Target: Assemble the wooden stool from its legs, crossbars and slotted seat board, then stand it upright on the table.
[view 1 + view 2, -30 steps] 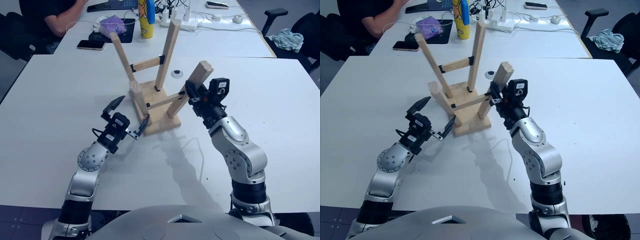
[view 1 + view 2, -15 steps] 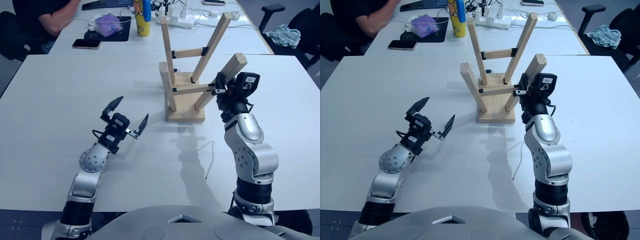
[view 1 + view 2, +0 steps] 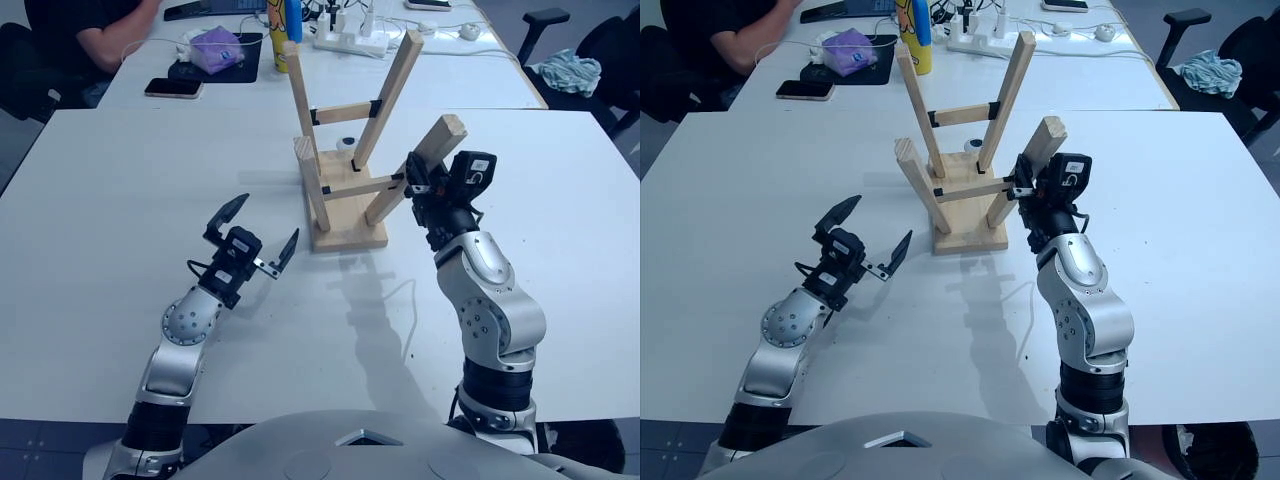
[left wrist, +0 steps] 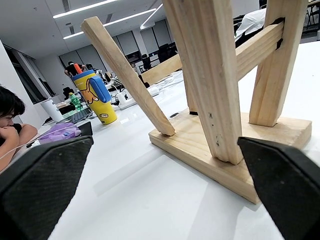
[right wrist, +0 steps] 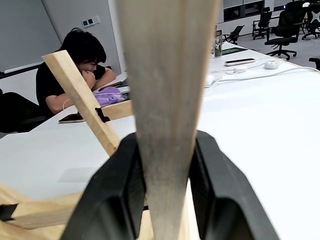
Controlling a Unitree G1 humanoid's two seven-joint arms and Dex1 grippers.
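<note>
Stool [image 3: 349, 226] slid left, four legs [image 3: 386, 98], two crossbars [image 3: 346, 111]

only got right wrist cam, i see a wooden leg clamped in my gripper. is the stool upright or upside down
observer: upside down. the seat board lies flat on the table, with four legs pointing up.
operator: which leg have i got
observer: the right gripper holds the right-side leg, close to where a crossbar joins it.
operator: where's the left gripper
observer: the left gripper is open, over the table to the left of the seat board, touching nothing.
</note>
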